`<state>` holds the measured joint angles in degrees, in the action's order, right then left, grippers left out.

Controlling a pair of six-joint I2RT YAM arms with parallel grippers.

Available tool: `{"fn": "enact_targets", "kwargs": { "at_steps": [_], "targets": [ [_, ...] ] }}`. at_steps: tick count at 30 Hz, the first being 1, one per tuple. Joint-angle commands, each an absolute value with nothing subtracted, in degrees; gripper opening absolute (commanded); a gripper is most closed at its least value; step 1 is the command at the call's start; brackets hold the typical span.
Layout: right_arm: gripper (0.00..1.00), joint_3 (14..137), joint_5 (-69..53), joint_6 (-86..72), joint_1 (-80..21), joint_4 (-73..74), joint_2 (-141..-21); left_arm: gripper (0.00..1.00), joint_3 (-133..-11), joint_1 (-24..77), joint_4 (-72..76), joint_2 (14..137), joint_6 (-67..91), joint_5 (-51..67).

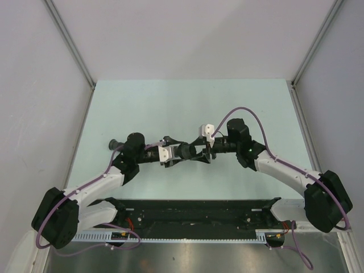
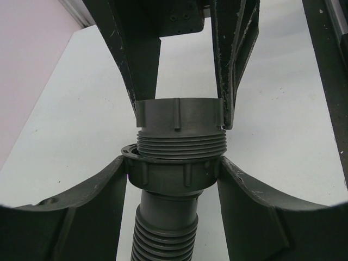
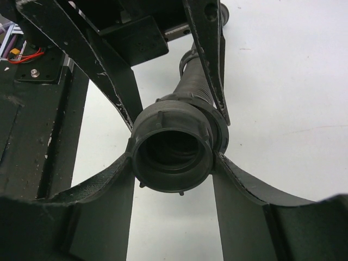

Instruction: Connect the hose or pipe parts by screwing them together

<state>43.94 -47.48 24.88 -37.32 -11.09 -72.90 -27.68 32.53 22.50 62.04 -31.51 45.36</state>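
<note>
Two black pipe parts [image 1: 189,152] meet end to end above the middle of the table. One is a corrugated hose [image 2: 166,228] with a ribbed collar nut [image 2: 173,178]. My left gripper [image 2: 173,166] is shut on that nut. The other is a threaded fitting with a ribbed ring [image 2: 178,114], and several turns of its thread [image 2: 180,144] show above the nut. My right gripper [image 3: 174,157] is shut on the ring [image 3: 171,149], whose open mouth faces its camera. From above, the left gripper [image 1: 177,153] and right gripper [image 1: 203,152] face each other.
The hose trails back under the left arm; its far end [image 1: 114,143] lies on the pale green table [image 1: 170,108]. A black rail [image 1: 193,207] runs along the near edge. Grey walls stand left, right and behind.
</note>
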Motion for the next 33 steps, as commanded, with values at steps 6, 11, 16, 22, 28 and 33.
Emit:
{"fn": "enact_targets", "kwargs": {
  "at_steps": [6,11,16,22,28,33],
  "targets": [
    [0.03,45.4,-45.8,22.4,-35.9,-11.0,-73.3,0.01,-30.2,32.8,28.6,60.6,-31.8,49.0],
    [0.03,45.4,-45.7,20.7,-35.7,-13.5,-74.1,0.0,-31.1,33.0,28.6,61.1,-32.0,49.6],
    [0.02,45.6,-45.4,19.7,-35.2,-14.8,-74.4,0.0,-33.4,34.1,28.5,61.1,-33.5,48.9],
    [0.01,45.6,-47.5,16.1,-34.7,-17.7,-73.9,0.0,-35.2,34.8,28.5,62.3,-33.8,49.1],
    [0.01,45.6,-51.8,13.3,-32.6,-19.4,-73.2,0.0,-34.1,34.8,28.5,61.4,-33.7,48.5],
    [0.01,45.5,-52.6,13.7,-33.1,-17.8,-73.7,0.0,-34.1,34.8,28.7,61.4,-32.3,49.0]
  ]
}}
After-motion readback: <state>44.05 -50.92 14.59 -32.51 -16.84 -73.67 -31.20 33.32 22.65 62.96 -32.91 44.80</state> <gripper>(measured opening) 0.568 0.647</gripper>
